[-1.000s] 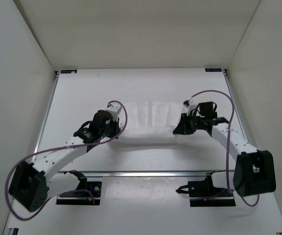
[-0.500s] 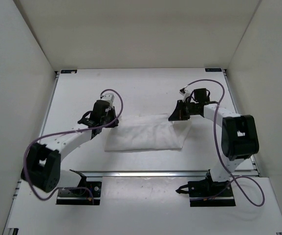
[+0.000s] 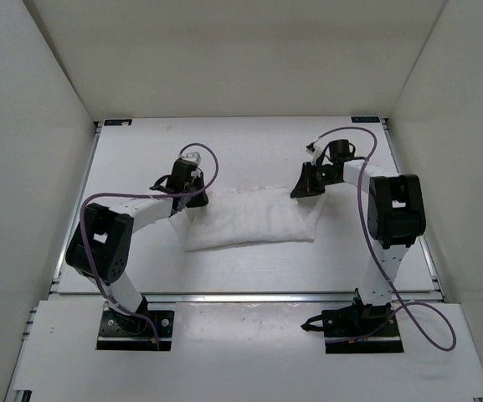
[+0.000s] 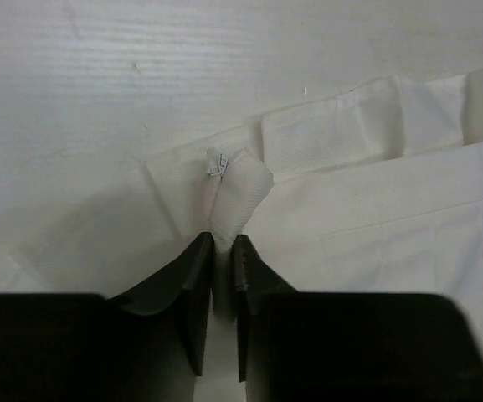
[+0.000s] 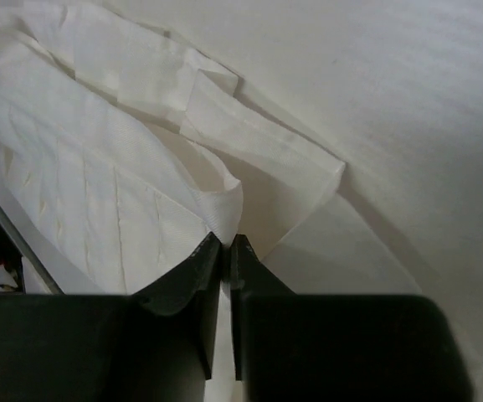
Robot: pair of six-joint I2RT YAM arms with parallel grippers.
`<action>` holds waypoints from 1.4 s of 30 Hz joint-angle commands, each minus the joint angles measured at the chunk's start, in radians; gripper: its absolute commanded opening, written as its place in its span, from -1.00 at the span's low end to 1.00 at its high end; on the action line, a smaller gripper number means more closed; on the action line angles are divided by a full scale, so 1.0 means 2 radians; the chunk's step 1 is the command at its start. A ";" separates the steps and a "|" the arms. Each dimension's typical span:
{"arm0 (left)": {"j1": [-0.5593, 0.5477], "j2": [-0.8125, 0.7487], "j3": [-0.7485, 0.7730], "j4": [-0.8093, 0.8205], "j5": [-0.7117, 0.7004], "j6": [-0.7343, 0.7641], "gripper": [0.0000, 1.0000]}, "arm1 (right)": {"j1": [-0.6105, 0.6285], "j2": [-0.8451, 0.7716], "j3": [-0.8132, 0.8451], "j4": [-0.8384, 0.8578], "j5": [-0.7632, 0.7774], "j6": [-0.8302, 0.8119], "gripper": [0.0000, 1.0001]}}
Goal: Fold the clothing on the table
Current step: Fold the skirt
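Top external: left end effector (image 3: 180,208) and right end effector (image 3: 302,193) both pinch one clothing (image 3: 249,222).

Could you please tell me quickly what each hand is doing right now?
Left hand: closed on a fold of the clothing.
Right hand: closed on an edge of the clothing.

Soft, even light fills every view, bright and low in contrast, so the white clothing (image 3: 254,219) barely stands out from the worktop (image 3: 141,159). In both wrist views the jaws are black, underexposed and slightly soft-edged. Ahead of them the folds cast pale, diffuse shadows, and the weave stays sharp.
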 commanded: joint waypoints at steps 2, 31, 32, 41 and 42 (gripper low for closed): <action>0.036 -0.015 0.066 -0.037 -0.087 0.052 -0.17 | -0.037 -0.001 0.082 -0.023 0.068 -0.033 -0.65; -0.021 -0.110 -0.034 -0.097 -0.073 0.005 -0.94 | -0.015 -0.154 -0.134 0.052 0.141 0.013 0.79; -0.025 -0.106 -0.033 -0.095 -0.075 0.006 -0.99 | -0.012 -0.147 -0.131 0.051 0.141 0.012 0.79; -0.029 -0.058 -0.024 -0.107 -0.061 0.003 -1.00 | 0.021 -0.080 -0.091 0.020 0.184 -0.008 0.66; -0.032 -0.050 -0.021 -0.107 -0.061 0.001 -1.00 | 0.024 -0.076 -0.088 0.021 0.181 -0.010 0.57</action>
